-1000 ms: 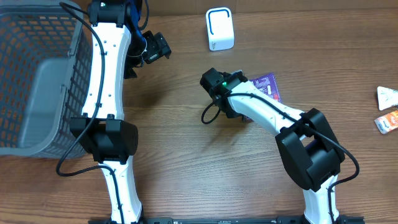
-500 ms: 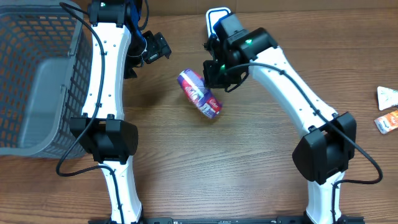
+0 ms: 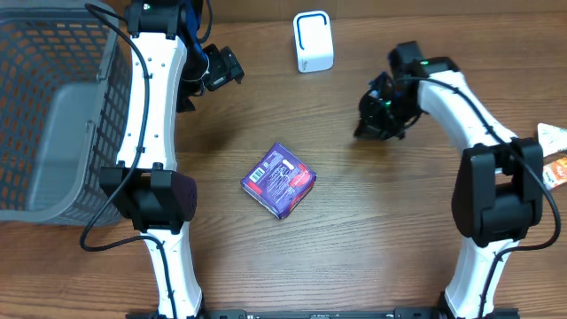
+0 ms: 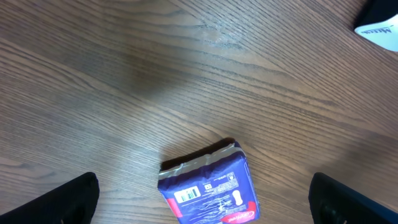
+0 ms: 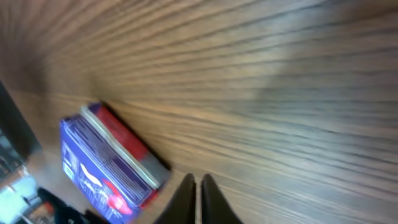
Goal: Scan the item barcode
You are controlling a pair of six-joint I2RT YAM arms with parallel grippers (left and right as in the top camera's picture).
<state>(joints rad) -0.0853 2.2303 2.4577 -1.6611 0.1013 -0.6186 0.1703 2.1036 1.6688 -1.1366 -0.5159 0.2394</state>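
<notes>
Your purple packet (image 3: 279, 180) lies on the bench (image 3: 354, 257), barcode (image 4: 187, 195) up; your right tool (image 3: 376, 120), far right of it, is closed empty; your left tool (image 3: 221, 68) gapes wide.

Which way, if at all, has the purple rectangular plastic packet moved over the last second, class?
Yes. The purple rectangular packet has moved from right of the white box-shaped scanner to its left, and now lies farther from it.

purple packet (image 3: 279, 180): flat, mid-table (image 3: 354, 257) | white scanner (image 3: 313, 42): far edge | basket (image 3: 35, 53): left
</notes>
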